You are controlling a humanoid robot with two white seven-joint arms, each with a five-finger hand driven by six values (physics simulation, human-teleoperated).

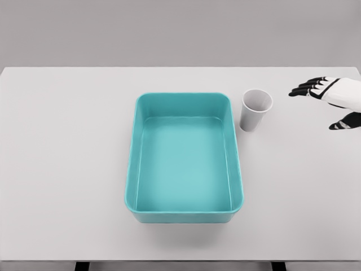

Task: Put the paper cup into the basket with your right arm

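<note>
A teal basket sits mid-tabletop, open side up and with nothing in it. Just beside its far right corner stands the white paper cup, upright, mouth open, on the tabletop outside the basket. To the cup's right, apart from it, the right hand hovers at the picture's edge, its black-tipped fingers spread and released, pointing toward the cup and grasping nothing.

A smooth, faintly glossy finish is shown by the teal rectangular plastic basket; the white paper cup and the pale grey table are seen as matt.
</note>
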